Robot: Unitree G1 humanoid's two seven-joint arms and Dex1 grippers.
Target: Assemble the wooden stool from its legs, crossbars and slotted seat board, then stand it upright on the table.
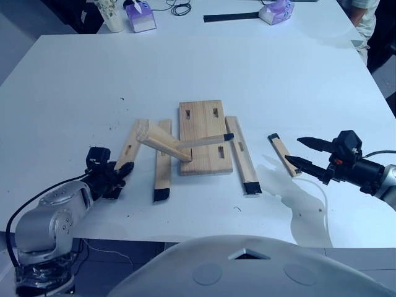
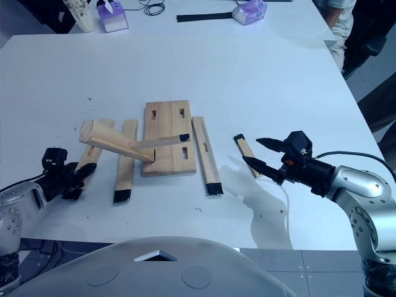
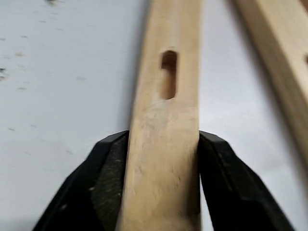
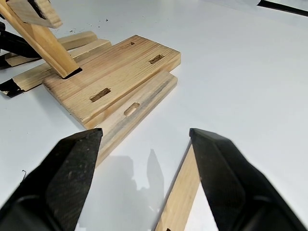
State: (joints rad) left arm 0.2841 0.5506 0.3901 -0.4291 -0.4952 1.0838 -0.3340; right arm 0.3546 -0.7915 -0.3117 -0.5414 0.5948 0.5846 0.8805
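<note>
Fingers (image 3: 108, 183) of the left gripper (image 3: 163, 139), black and blunt-tipped, pinch the near end of a wooden leg (image 3: 166, 120) from both sides, one oblong slot cut through the pale, faintly grained wood just beyond them. That leg lies flat on the white table (image 1: 74, 80), leftmost of the parts. Just beside it lies a second leg (image 1: 163, 159) with a black-capped near end.

The right gripper (image 1: 292, 150) holds its pointed black fingers (image 4: 72, 163) spread wide, gripping nothing. A short crossbar (image 4: 180, 197) lies on the table well below them, clear of both fingers.

Between the two arms the slotted seat board (image 1: 204, 127) lies flat, a rectangular slab with four small slots. A tilted leg (image 1: 162, 143) stands with its black tip on the board and leans left, and a slim bar (image 1: 207, 141) runs from it across the board. A third leg (image 1: 242, 154) lies along the board's right edge.
</note>
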